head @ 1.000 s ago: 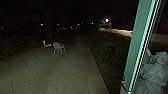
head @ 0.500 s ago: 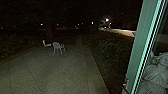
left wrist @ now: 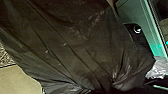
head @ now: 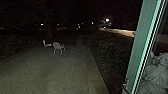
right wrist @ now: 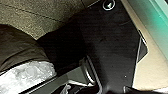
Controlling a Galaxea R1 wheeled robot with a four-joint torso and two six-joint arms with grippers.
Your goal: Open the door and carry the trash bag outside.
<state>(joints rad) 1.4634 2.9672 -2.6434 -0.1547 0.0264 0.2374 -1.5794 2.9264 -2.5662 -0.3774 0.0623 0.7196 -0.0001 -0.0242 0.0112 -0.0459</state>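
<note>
Left wrist view: the bag (left wrist: 75, 47), dark, thin and creased, bulges close to my left wrist; it looks soft, slippery and easily torn, best held at the gathered folds (left wrist: 110, 83); how either gripper stands, I cannot tell. Right wrist view: its rounded side touches pale film (right wrist: 27, 77). Head view: green frame (head: 136, 50) right; open paving (head: 55, 72) ahead; a chair (head: 57, 46) beyond.

Wide dark body plate (right wrist: 110, 42) in both wrist views, jointed bar (right wrist: 63, 77) beside it.
</note>
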